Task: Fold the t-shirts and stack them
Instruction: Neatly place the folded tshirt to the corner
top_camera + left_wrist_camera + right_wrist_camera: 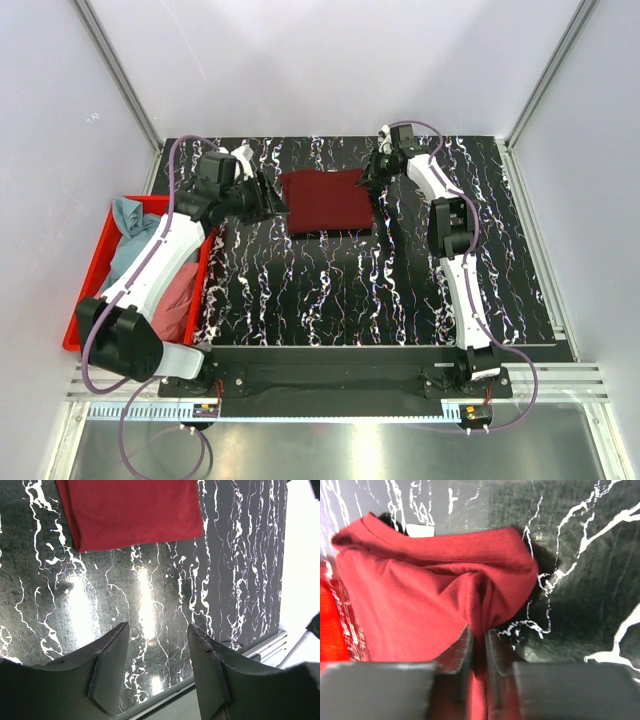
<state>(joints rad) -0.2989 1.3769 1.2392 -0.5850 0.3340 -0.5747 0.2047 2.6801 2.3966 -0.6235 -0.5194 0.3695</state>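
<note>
Black surface (330, 290) holds one maroon shirt (325, 202) at 12 o'clock, pinched by right pincer (368, 180), left pincer (270, 200) spread, two shirts (125, 235) in one bin (92, 270) at 9 o'clock.

- You're looking at a robotics lab cell: plain white panels (50, 120) left, right and far, joined by aluminium posts (116, 72).
- Robot arms (455, 260) bolted to a near-edge rail (340, 385).
</note>
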